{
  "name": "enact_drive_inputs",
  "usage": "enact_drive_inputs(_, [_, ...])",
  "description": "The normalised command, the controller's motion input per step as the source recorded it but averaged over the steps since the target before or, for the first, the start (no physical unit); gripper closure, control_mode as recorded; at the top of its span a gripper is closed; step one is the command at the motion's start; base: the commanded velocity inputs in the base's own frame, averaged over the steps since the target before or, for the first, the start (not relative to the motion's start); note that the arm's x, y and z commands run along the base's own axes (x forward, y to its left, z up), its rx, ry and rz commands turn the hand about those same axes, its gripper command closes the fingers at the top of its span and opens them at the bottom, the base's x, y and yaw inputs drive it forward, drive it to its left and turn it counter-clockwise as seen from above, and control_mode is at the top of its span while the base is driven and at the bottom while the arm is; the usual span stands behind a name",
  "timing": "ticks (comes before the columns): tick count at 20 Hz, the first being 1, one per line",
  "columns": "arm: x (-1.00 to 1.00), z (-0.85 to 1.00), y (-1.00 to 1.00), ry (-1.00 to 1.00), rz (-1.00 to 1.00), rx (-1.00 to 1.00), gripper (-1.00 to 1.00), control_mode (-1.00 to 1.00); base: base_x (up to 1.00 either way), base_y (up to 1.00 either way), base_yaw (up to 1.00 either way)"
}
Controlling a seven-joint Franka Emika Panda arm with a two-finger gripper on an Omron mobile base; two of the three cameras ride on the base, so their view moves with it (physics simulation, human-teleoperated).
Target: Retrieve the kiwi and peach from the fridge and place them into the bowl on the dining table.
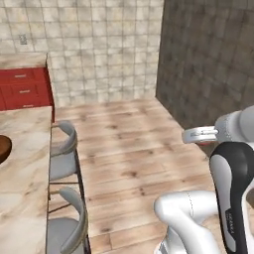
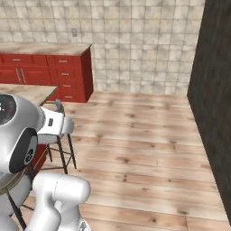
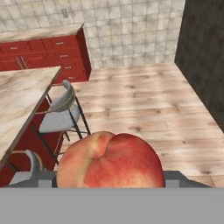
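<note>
The peach [image 3: 109,162], pinkish-red with a yellow-orange patch, sits large and close at the bottom of the hand view, and it hides the fingertips. My gripper [image 1: 194,135] hangs over the wooden floor to the right of the dining table [image 1: 25,168], shut on the peach; a sliver of red shows under the hand. The dark reddish-brown bowl [image 1: 3,148] stands on the table's marble top, cut off by the left edge of the left base view. The table [image 3: 22,94] lies to my left in the hand view. The kiwi and the fridge are out of view.
Two grey stools [image 1: 63,149] [image 1: 69,225] stand along the table's right side. Red cabinets [image 2: 45,67] with a marble counter line the tiled back wall. A dark tiled wall [image 1: 208,59] bounds the right. Open wooden floor [image 2: 135,135] lies ahead.
</note>
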Motion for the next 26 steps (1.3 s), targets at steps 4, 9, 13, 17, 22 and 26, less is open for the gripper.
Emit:
enact_drive_inputs(4, [0.00,0.00,0.00,0.00,0.00,0.00,1.00,1.00,0.97,-0.07,0.60])
enact_drive_inputs(9, [0.00,0.00,0.00,0.00,0.00,0.00,1.00,1.00,0.95,0.00,0.72])
enact_drive_inputs(13, [0.00,0.00,0.00,0.00,0.00,0.00,1.00,1.00,0.95,0.00,0.78])
enact_drive_inputs(17, [0.00,0.00,0.00,0.00,0.00,0.00,1.00,1.00,0.78,0.00,0.81])
enact_drive_inputs(22, [0.00,0.00,0.00,0.00,0.00,0.00,1.00,1.00,0.62,0.00,0.84])
enact_drive_inputs(26, [0.00,0.00,0.00,0.00,0.00,0.00,1.00,1.00,0.68,0.00,0.81])
